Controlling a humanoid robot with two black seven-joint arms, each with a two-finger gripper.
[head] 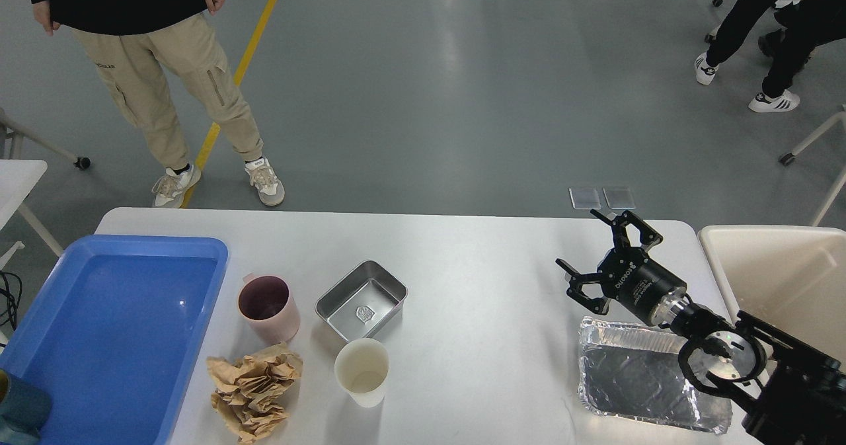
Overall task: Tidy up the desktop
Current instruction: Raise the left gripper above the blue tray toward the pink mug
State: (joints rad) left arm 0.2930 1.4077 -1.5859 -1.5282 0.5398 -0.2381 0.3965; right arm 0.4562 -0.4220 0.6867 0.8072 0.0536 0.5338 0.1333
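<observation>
One gripper (598, 256) in play, the right one, fingers spread wide and holding nothing, hovering over the desktop (489, 286) just above the foil tray (634, 372). Desktop fills the lower frame, carrying a pink cup (268, 309), steel tin (360, 299), white cup (361, 371), crumpled paper (251, 389) and blue tray (112, 332).

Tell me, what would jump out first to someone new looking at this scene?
Probably the black right end effector, fingers spread open above the white desktop, just beyond a shiny foil tray. Next, the big blue tray at the left edge, with crumpled brown paper beside it.
</observation>
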